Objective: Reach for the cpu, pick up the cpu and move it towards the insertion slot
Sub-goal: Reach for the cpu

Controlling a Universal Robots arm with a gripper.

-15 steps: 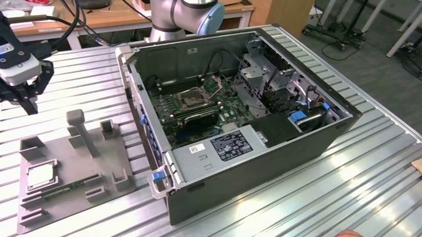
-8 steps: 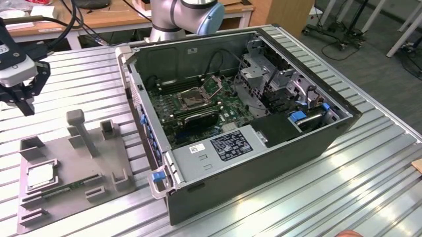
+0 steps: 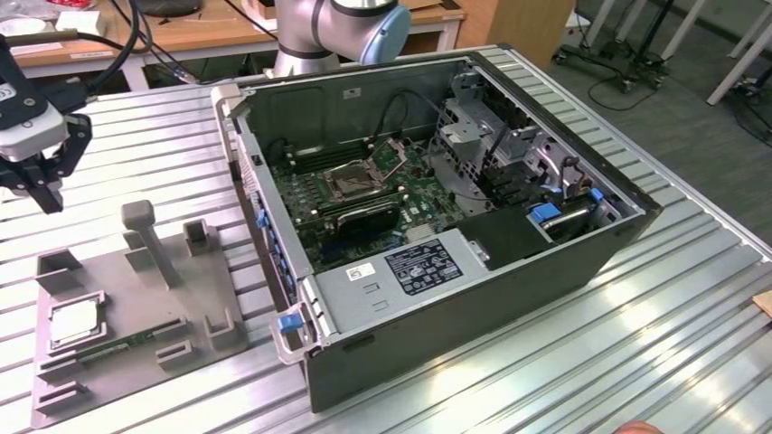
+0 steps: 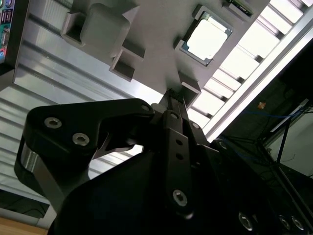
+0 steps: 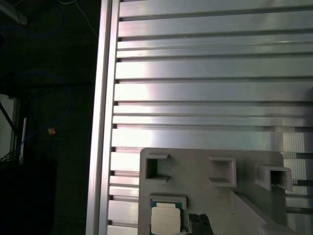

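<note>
Gripper: the black two-finger gripper (image 3: 51, 201) hung over the ribbed table at the exterior view's far left, clear of every part.
Fingers: the tips met in a single point, pressed together with nothing between them, as seen in the second wrist view (image 4: 175, 98).
Cpu: the small flat square cpu (image 3: 72, 324) with its silver-grey metal top lay flat in a square recess midway along the left edge of the fixture plate. It was nearer than the gripper and well apart from it. Both wrist views showed it seated in that recess (image 4: 208, 39) (image 5: 166, 219).
Fixture plate: the grey moulded fixture plate (image 3: 181, 298) with upright posts and pockets rested on the table, to the exterior view's left of the computer case.
Memory stick: the long thin green memory stick (image 3: 121, 345) lay in the plate just to the exterior view's right of the cpu.
Insertion slot: the square insertion slot (image 3: 353, 181), dark-centred with a silver metal frame, sat on the green board inside the case, well apart from the cpu.
Computer case: the black open-sided computer case (image 3: 483, 307) lay on its side at mid-table.
Table: silver slotted aluminium table (image 3: 627, 344).
Arm: the grey arm (image 3: 350, 23) with its blue cap stood beyond the case at the far side.
</note>
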